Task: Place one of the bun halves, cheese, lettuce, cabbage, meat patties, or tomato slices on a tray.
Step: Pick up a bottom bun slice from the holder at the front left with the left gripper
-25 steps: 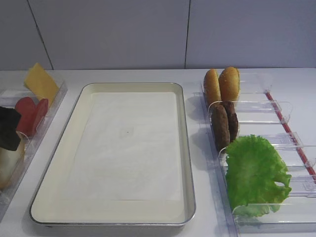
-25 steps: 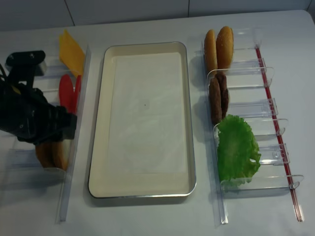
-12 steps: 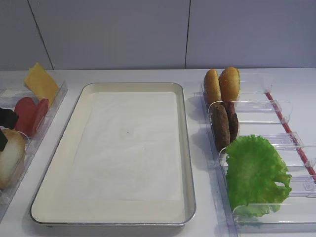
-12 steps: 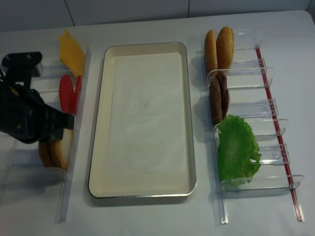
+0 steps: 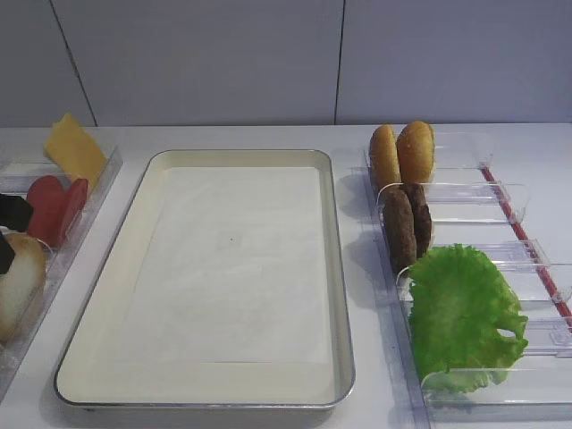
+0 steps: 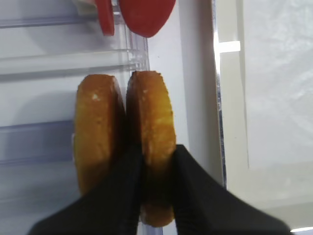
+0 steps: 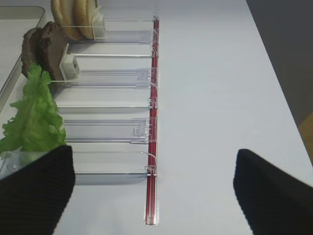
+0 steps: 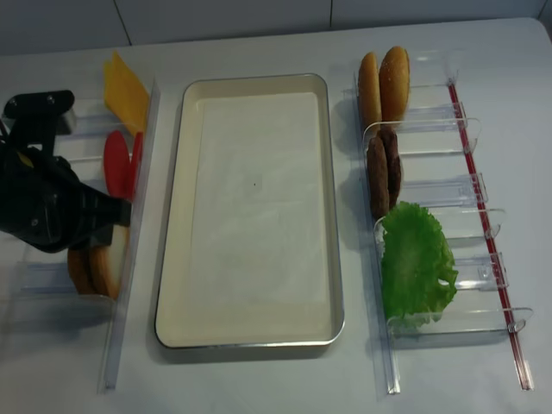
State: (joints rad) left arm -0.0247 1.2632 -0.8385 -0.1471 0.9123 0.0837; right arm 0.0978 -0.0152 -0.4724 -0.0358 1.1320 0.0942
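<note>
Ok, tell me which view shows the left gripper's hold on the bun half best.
The left wrist view: the left gripper is shut on the bun half, one finger on each face. The realsense high view shows the arm covering only the back end of that bun half. The plain high view catches it only at the frame edge. The right wrist view misses it.

A lab mock-up of a burger station is suggested: a bare white table against plain grey panels, with toy food stood in clear racks beside a lined tray

Bright even overhead light, soft short shadows, wrist views blurred close up (dark claw edges)
</note>
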